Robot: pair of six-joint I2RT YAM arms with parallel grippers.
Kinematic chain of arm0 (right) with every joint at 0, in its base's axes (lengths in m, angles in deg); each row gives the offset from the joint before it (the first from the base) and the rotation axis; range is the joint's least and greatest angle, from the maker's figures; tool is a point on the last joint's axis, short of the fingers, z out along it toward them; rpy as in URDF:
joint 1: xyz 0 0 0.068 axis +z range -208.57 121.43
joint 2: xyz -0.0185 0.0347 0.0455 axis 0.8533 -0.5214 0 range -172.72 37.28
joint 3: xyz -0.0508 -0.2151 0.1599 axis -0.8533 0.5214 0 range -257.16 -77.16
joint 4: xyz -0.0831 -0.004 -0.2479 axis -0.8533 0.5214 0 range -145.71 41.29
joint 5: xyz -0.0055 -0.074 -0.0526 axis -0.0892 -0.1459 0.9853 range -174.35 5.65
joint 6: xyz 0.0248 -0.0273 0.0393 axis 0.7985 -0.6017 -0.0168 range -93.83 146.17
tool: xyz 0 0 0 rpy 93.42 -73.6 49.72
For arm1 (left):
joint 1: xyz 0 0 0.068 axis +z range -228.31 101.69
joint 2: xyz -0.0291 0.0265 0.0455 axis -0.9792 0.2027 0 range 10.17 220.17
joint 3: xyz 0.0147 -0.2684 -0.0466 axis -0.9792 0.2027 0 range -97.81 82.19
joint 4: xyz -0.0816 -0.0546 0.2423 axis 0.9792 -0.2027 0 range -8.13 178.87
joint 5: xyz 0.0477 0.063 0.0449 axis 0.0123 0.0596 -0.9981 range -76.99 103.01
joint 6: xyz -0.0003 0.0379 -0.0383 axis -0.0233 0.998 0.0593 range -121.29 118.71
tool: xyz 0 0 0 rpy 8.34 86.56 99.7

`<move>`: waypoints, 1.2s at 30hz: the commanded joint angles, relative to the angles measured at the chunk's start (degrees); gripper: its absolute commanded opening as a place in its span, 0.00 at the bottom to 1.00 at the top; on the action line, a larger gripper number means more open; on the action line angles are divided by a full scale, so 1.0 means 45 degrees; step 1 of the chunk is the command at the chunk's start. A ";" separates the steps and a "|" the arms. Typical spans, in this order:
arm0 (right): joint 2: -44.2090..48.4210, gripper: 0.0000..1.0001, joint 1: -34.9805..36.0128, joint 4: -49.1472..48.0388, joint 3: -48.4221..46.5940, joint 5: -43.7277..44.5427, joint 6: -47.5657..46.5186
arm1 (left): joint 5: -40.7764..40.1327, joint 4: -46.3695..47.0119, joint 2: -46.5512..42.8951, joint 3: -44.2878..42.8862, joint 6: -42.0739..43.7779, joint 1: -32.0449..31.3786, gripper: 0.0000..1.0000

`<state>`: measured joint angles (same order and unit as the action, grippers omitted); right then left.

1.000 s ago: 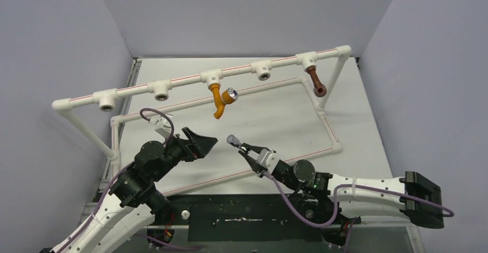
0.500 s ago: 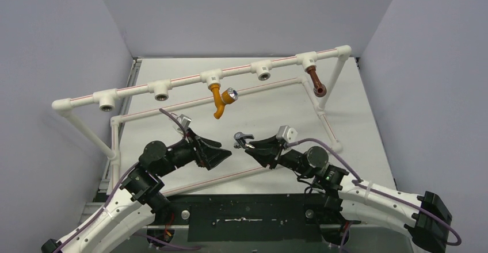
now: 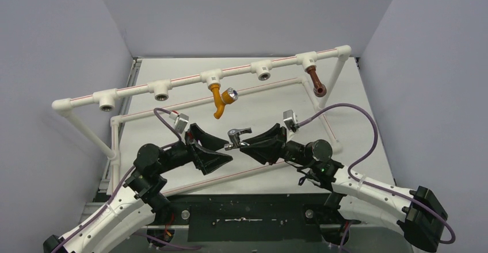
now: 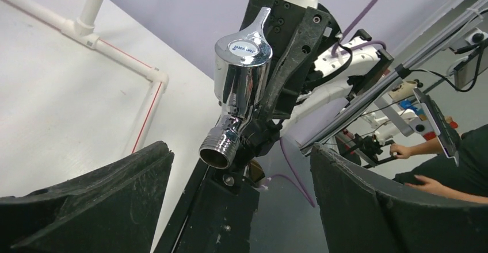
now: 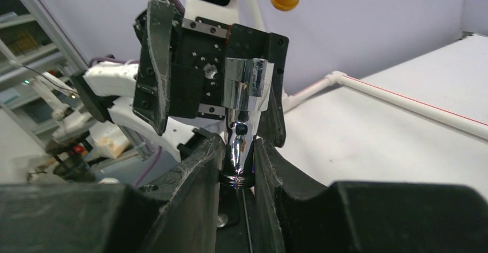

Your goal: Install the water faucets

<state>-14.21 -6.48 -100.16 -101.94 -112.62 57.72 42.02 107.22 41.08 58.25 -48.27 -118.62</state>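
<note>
My right jaws clamped on shiny silver metal lever-handle faucet, my left jaws spread wide facing it

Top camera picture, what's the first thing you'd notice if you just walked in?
The shiny silver faucet in the middle, pinched by the right gripper, with the left gripper open wide facing it. Behind, an orange faucet and a brown faucet hang from the white pipe.

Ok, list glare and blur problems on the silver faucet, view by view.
Top external: even light, sharp, but the silver faucet is tiny. Left wrist: faucet crisp, white glare streaks on chrome. Right wrist: faucet mirror-bright, the dark fingers clamping it softly blurred.
</note>
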 commanded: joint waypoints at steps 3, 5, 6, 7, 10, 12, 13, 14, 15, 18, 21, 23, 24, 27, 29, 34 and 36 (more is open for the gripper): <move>-0.1178 0.00 0.0002 -0.4734 -0.0733 -0.0509 0.2246 | 0.0903 0.3115 0.0294 0.0027 -0.1082 0.0038 0.84; -0.1461 0.00 0.0026 -0.5215 -0.0749 -0.0450 0.2440 | 0.0921 0.3430 0.0291 0.0028 -0.1286 0.0033 0.81; -0.1539 0.00 0.0042 -0.5340 -0.0760 -0.0431 0.2476 | 0.0902 0.3516 0.0275 0.0013 -0.1350 0.0036 0.80; -0.1595 0.00 0.0051 -0.5394 -0.0763 -0.0406 0.2483 | 0.0880 0.3578 0.0256 -0.0001 -0.1383 0.0033 0.79; -0.1580 0.00 0.0111 -0.5413 -0.0700 -0.0224 0.2519 | 0.0853 0.3618 0.0244 -0.0067 -0.1414 0.0044 0.74; -0.1521 0.00 0.0147 -0.5400 -0.0650 -0.0090 0.2508 | 0.0864 0.3671 0.0289 -0.0089 -0.1415 0.0036 0.69; -0.1500 0.00 0.0160 -0.5387 -0.0647 -0.0063 0.2501 | 0.0880 0.3693 0.0297 -0.0089 -0.1425 0.0050 0.66; -0.1490 0.00 0.0178 -0.5378 -0.0647 -0.0035 0.2496 | 0.0894 0.3722 0.0329 -0.0089 -0.1416 0.0038 0.64; -0.1472 0.00 0.0200 -0.5367 -0.0632 0.0005 0.2473 | 0.0896 0.3748 0.0338 -0.0089 -0.1415 0.0034 0.62; -0.1468 0.00 0.0277 -0.5319 -0.0627 0.0073 0.2464 | 0.0857 0.3793 0.0405 -0.0125 -0.1421 0.0051 0.56; -0.1509 0.00 0.0317 -0.5361 -0.0627 0.0066 0.2461 | 0.0803 0.3820 0.0452 -0.0147 -0.1415 0.0035 0.54; -0.1554 0.00 0.0343 -0.5405 -0.0609 0.0078 0.2523 | 0.0798 0.3886 0.0487 -0.0148 -0.1415 0.0036 0.49; -0.1590 0.00 0.0357 -0.5473 -0.0608 0.0090 0.2564 | 0.0808 0.3934 0.0517 -0.0148 -0.1422 0.0048 0.47; -0.1642 0.00 0.0362 -0.5604 -0.0565 0.0096 0.2659 | 0.0871 0.4032 0.0580 -0.0155 -0.1435 0.0047 0.34; -0.1632 0.00 0.0375 -0.5616 -0.0559 0.0091 0.2667 | 0.0908 0.4092 0.0637 -0.0138 -0.1468 0.0033 0.22; -0.1621 0.00 0.0381 -0.5485 -0.0484 0.0049 0.2600 | 0.0933 0.4106 0.0782 -0.0184 -0.1561 0.0043 0.00; -0.1573 0.00 0.0378 -0.5403 -0.0444 0.0021 0.2547 | 0.0954 0.4105 0.0846 -0.0206 -0.1570 0.0048 0.00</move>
<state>-22.07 -4.95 -119.22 -102.20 -113.71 70.20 44.95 121.62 44.49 58.49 -55.13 -118.47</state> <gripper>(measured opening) 0.238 0.187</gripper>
